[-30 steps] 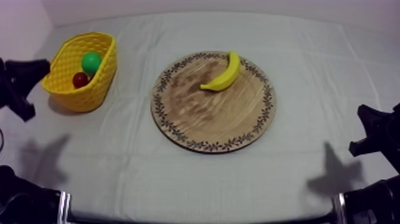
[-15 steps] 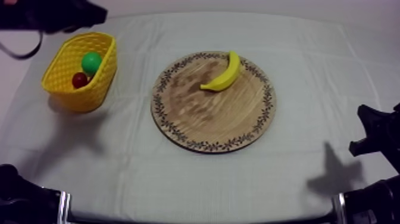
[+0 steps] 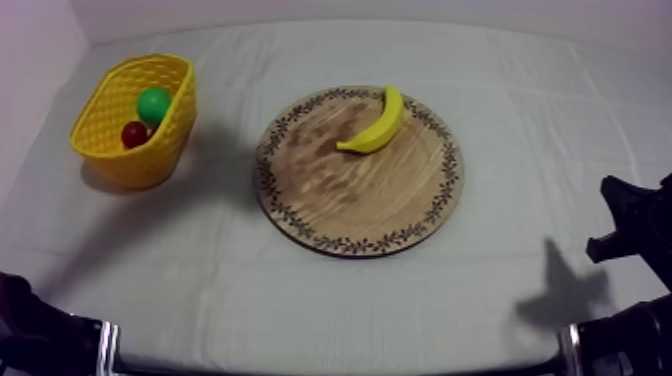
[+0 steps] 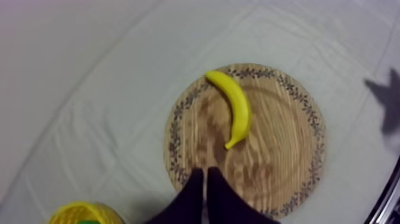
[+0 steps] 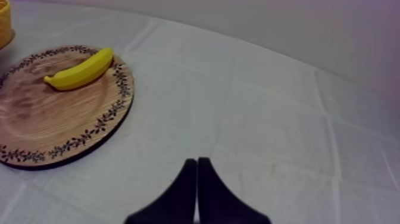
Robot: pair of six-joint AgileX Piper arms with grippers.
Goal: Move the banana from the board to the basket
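Observation:
The yellow banana [image 3: 376,122] lies on the far part of the round wooden board [image 3: 340,200], curved and free of both grippers. In the left wrist view my left gripper [image 4: 205,171] hangs high above the board's [image 4: 280,149] near rim, fingers together as a narrow wedge, with the banana [image 4: 235,110] a little beyond its tips. My right gripper [image 5: 197,161] is shut on nothing over bare cloth, well off to the side of the board [image 5: 41,119] and banana [image 5: 80,70]. In the top view it [image 3: 628,218] sits low at the right edge.
The yellow basket [image 3: 110,140] stands at the table's left, tilted, holding a green round fruit [image 3: 153,104] and a small red fruit [image 3: 134,133]. Its rim [image 4: 83,210] shows beside my left fingers. A soft shadow lies on the cloth between basket and board.
My left arm rose from the table's left edge, swung above the basket's far side, then climbed higher. Its shadow now spreads between basket and board. Right arm and banana are still.

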